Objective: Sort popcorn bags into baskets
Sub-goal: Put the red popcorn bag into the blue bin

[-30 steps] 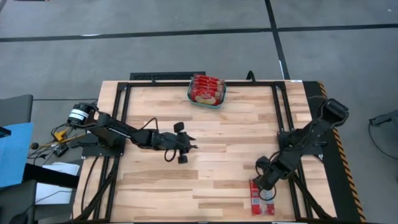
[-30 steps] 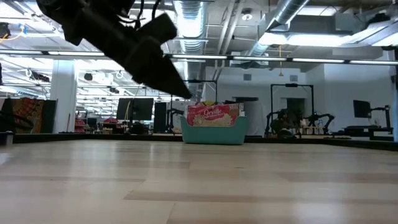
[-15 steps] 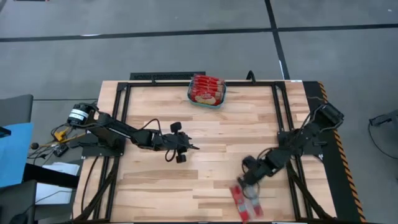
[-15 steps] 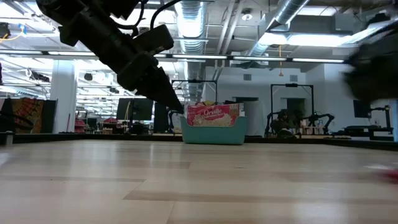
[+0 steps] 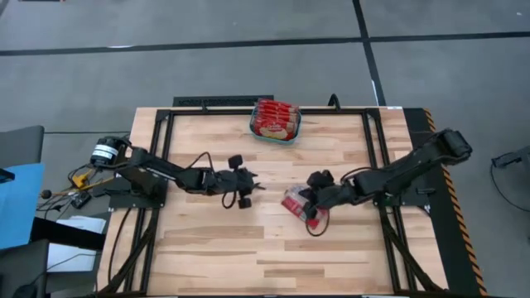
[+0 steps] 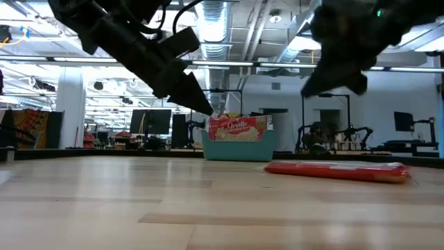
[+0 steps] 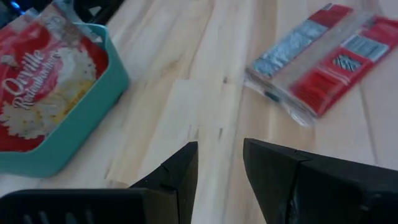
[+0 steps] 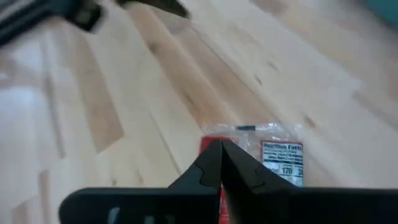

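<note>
— Jaws first: what are the two grippers doing?

— Right gripper [image 8: 219, 163] has its fingers pressed together, the tips meeting in a point over a loose popcorn bag [image 5: 300, 204]. From the low view that bag lies flat on the table [image 5: 273, 248] while the arm sits above it, so I judge nothing is pinched, though the wrist view is too blurred to be sure the tips are clear of the plastic. Left gripper [image 7: 219, 163] is parted, a narrow gap between its fingers with bare wood showing through, holding nothing.

— How far along is the sorting?

— Mostly done, by the look of it. The teal basket [image 5: 275, 133] at the far edge of the table is packed with red bags [image 5: 275, 118] standing on edge; I can't count them from above. The one loose bag near the table's middle is the only one I see outside, so it seems to be the last step left.

— And the arms' poses?

— Right arm is stretched long and low from its base toward the centre, gripper at the bag's near edge. Left arm reaches in from its side too, gripper hanging well above the wood, near the bag but apart from it, pointed so its camera sees both basket and bag.
</note>
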Robot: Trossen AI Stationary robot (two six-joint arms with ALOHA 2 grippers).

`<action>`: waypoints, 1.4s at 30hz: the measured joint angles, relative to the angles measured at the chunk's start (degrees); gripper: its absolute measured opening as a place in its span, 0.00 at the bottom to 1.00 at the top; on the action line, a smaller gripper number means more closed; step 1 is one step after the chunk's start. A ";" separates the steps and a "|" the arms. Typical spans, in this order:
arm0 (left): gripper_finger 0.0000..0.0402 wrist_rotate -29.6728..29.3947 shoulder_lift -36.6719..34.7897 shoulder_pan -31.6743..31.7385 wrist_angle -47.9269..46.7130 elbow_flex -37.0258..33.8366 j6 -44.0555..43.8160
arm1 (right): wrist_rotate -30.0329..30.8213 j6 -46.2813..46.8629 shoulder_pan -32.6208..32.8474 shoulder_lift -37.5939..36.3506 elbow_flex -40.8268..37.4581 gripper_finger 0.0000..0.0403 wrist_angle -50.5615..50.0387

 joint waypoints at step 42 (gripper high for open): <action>0.30 8.27 -3.73 0.42 0.59 0.39 7.91 | -8.89 -8.31 6.99 9.09 1.71 0.01 -7.57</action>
